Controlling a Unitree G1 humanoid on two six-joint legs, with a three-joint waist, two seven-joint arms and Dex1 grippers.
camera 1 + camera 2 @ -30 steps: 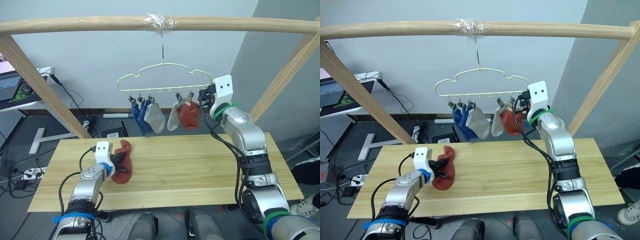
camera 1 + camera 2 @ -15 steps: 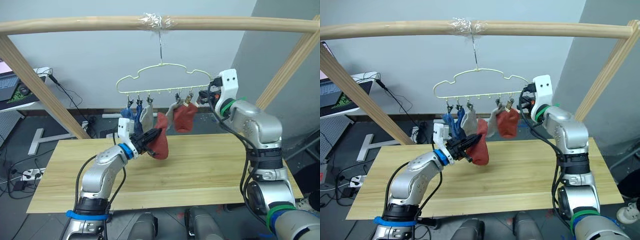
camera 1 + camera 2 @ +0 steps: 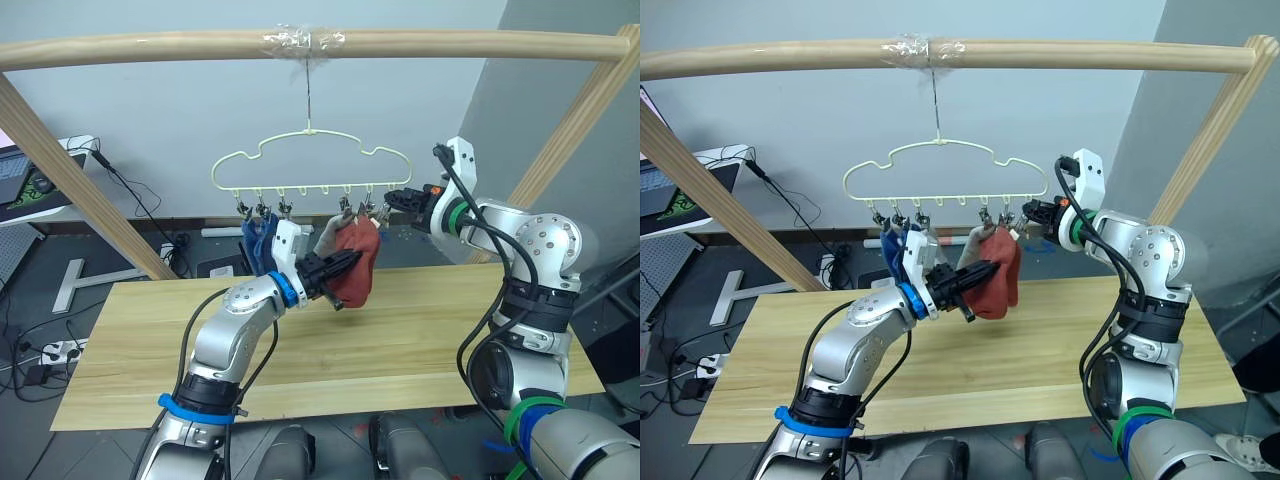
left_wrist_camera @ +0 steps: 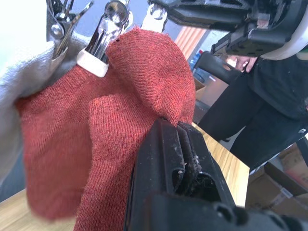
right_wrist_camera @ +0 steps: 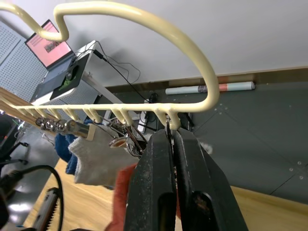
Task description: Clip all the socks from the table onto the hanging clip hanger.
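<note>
One rust-red sock (image 3: pixel 352 275), knit and creased, hangs pinched in the left gripper (image 3: pixel 343 263) below the clip hanger (image 3: pixel 310 165).

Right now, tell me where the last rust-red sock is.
The loose rust-red sock is off the table, pinched in the left gripper and held up beside the rust-red sock already clipped under the right end of the clip hanger.

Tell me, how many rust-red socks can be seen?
2. One rust-red sock hangs from a clip on the hanger; the other rust-red sock is held up beside it by the left tool.
</note>
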